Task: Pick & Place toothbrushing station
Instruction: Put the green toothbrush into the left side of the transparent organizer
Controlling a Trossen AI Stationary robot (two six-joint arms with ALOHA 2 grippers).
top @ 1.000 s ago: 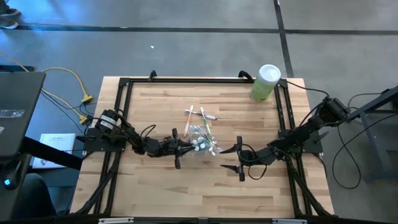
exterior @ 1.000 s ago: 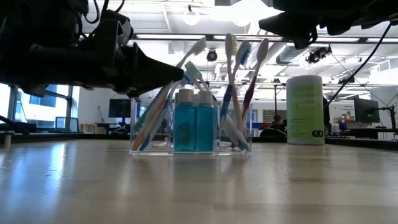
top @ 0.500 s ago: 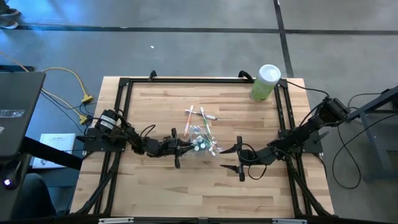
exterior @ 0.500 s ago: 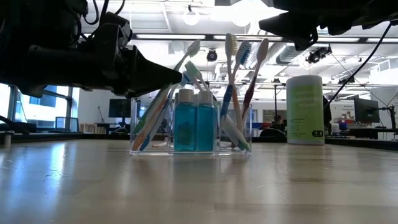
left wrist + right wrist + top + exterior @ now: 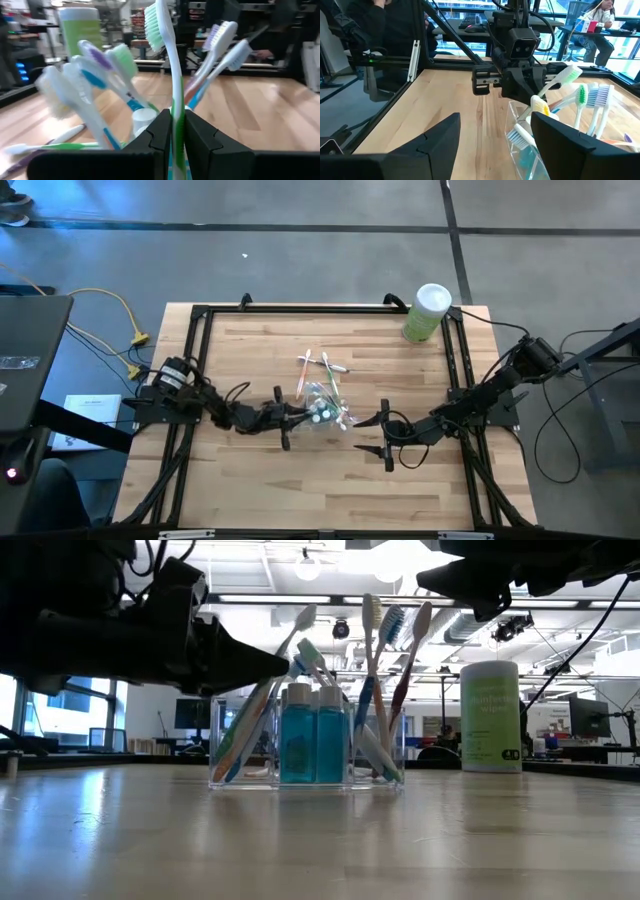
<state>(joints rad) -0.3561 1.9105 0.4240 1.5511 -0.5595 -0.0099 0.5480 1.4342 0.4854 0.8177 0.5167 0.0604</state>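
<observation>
Clear cup (image 5: 326,406) upright near table (image 5: 260,350) centre, just toward 6 o'clock of it in the high view. Toothbrushes (image 5: 372,670) fanned out of the cup; four blue white-capped tubes (image 5: 313,735) upright in a cluster inside.

Left gripper (image 5: 290,418) at the cup's 9 o'clock side, touching the set. Fingers (image 5: 162,132) pinched almost together on the stem of a green-bristled toothbrush (image 5: 165,55); brush head clear above the pads, brush tilted, lower end hidden behind the fingers.

Three more brushes (image 5: 312,366) flat on the wood at about 12 o'clock of the cup, just beside it.

Right gripper (image 5: 385,435) at the cup's 3 o'clock, near but apart from it. Jaws spread wide, nothing between them.

Pale-green canister (image 5: 427,313) with white lid upright at the 1 o'clock corner, well apart.
</observation>
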